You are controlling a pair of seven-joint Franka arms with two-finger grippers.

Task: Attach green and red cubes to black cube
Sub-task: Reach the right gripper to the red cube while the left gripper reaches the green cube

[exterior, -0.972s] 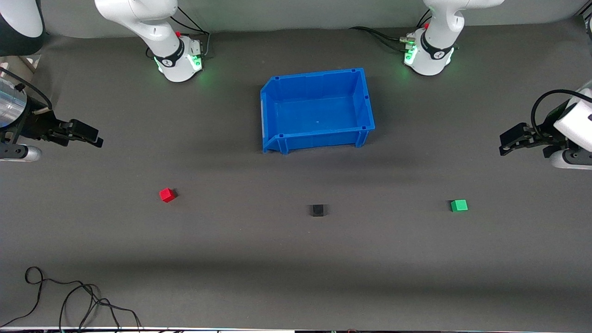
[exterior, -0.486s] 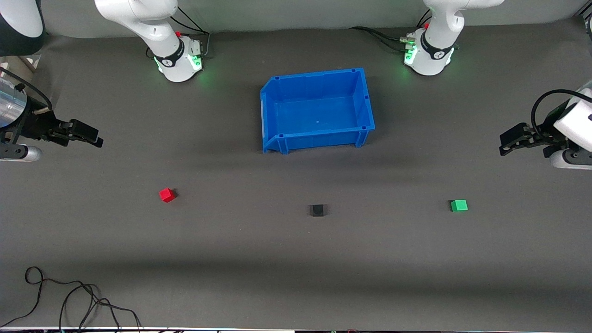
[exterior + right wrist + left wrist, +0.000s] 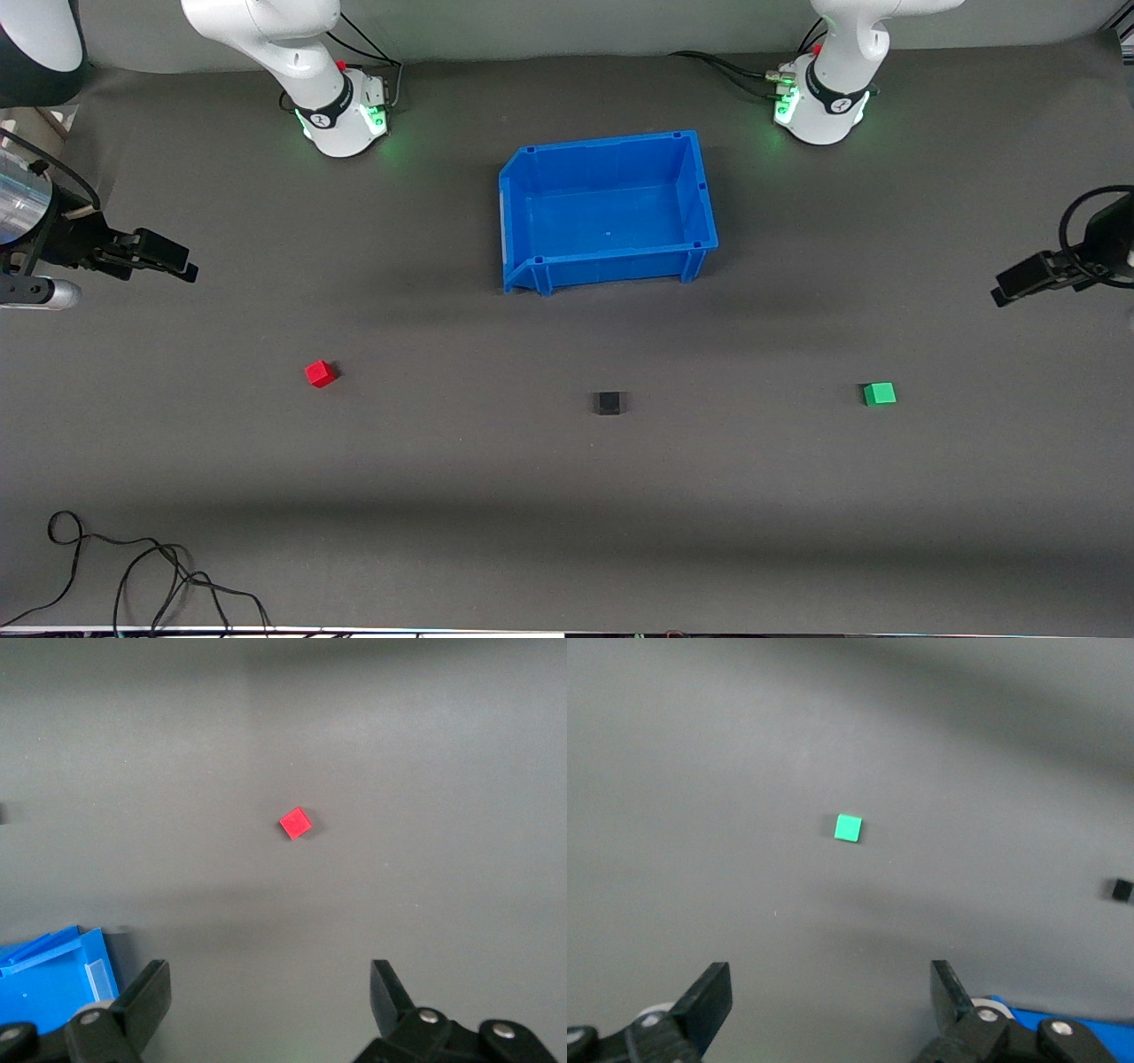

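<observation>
Step in hand: I was at the very start, the approach; nothing picked up, nothing joined yet.

Green cube (image 3: 879,393): sat alone on the counter (image 3: 567,549) toward the left arm's end, well apart from the other two. Dead centre in the left wrist view (image 3: 849,827).

Red cube (image 3: 321,373): toward the right arm's end, turned a bit askew, also centred in its own wrist view (image 3: 296,823).

Black cube (image 3: 608,403): between the two coloured ones, slightly nearer the front camera. Touching neither.

Left gripper (image 3: 1010,290): hung up in the air over the counter's edge at its own end, fingers (image 3: 709,1003) wide apart, holding nothing.

Right gripper (image 3: 168,260): same deal over the counter at its end, fingers (image 3: 388,995) spread, empty.

Next move, my read: each arm needed to come down over its own cube, square the fingers to the faces (the red one probably wanted a wrist twist) and close. Then carry both in to the black cube and press them against its sides.

Other stuff around: an empty blue bin (image 3: 532,275) sat farther from the front camera than the black cube, and a loose black cable (image 3: 133,567) lay at the near edge by the right arm's end.

In the way: nothing that I could see. Bare counter lay between each cube and the black one. Main worry, I reckoned, was nudging such small cubes on contact.
</observation>
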